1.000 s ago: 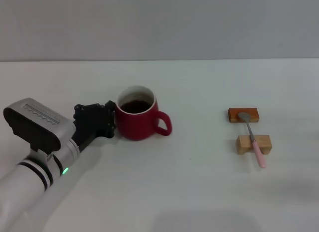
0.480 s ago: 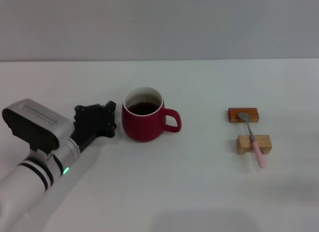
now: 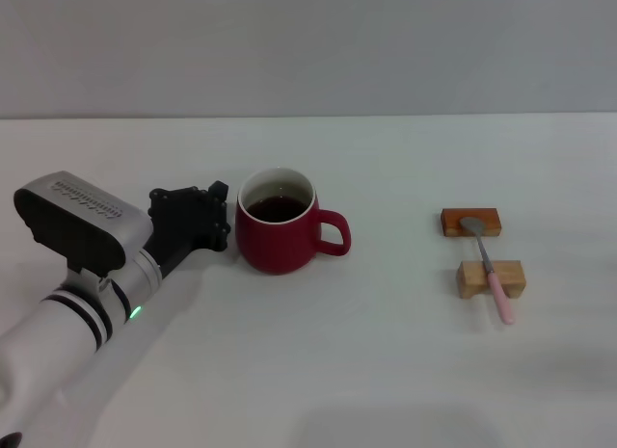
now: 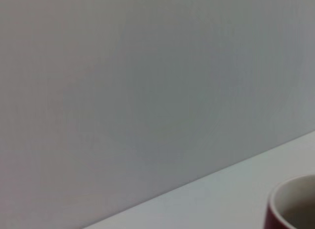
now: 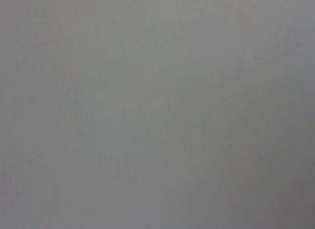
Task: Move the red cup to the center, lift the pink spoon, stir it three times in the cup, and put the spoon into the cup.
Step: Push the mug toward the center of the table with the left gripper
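A: Where is the red cup (image 3: 281, 234) sitting right now?

B: It is standing upright on the table (image 3: 386, 371), a little left of the middle, handle pointing to the robot's right, dark liquid inside. The left gripper (image 3: 214, 220) is hovering just beside its left wall; I cannot tell whether they are touching, but the gripper is nearly closed.

A: And the pink spoon (image 3: 488, 268)?

B: It is lying well to the right, bridging two wooden blocks (image 3: 491, 278), bowl toward the far one, pink handle sticking out past the near one.

A: The right gripper?

B: Not showing in any view.

A: So how should the cup placement be handled?

B: I am judging the cup is close to centre. Any further nudge should be slow and low on the wall, so the liquid is not slopping and the mug is not tipping. If backing away, the arm should be retreating straight, without clipping the rim.
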`<action>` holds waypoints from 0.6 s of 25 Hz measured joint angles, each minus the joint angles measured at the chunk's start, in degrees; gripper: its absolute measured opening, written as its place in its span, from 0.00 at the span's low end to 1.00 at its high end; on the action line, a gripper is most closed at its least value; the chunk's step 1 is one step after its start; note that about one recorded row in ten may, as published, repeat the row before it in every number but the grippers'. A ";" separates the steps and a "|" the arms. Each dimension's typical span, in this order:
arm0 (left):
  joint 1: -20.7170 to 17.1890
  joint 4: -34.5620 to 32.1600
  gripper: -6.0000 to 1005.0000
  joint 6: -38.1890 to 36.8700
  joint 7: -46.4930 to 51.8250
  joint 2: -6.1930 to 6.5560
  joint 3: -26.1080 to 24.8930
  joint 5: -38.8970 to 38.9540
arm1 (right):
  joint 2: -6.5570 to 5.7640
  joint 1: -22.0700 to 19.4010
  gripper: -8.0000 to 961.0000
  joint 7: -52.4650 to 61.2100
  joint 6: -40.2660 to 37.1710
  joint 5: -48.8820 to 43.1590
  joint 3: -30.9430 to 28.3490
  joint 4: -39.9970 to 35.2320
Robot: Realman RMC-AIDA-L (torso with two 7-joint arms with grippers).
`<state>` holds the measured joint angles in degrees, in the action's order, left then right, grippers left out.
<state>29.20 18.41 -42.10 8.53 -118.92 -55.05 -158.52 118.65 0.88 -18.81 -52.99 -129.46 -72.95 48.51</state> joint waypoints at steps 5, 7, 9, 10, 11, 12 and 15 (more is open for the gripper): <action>-0.04 0.39 0.05 0.04 0.25 -0.04 1.07 0.12 | 0.00 0.00 0.67 0.00 0.00 0.00 0.00 0.03; -0.26 0.74 0.05 0.04 0.30 -0.06 1.38 0.11 | 0.00 0.00 0.67 0.00 0.00 0.00 0.00 0.08; -0.58 0.94 0.05 -0.04 0.97 -0.08 2.21 0.15 | 0.00 0.02 0.67 0.00 0.00 0.00 0.00 0.09; -0.58 0.94 0.05 -0.04 0.97 -0.08 2.21 0.15 | 0.00 0.02 0.67 0.00 0.00 0.00 0.00 0.09; -0.65 0.96 0.05 -0.06 1.35 -0.09 2.57 0.15 | 0.00 0.06 0.67 0.00 0.00 0.00 0.00 0.09; -0.71 0.96 0.05 -0.06 1.75 -0.11 3.06 0.17 | 0.00 0.06 0.67 0.00 0.00 0.00 0.00 0.09; -1.00 1.16 0.05 -0.03 2.12 -0.17 3.86 0.15 | 0.00 0.07 0.67 0.00 0.00 0.00 0.00 0.09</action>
<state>28.20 19.57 -42.13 10.65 -119.09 -51.19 -158.37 118.65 0.95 -18.81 -52.99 -129.46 -72.95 48.60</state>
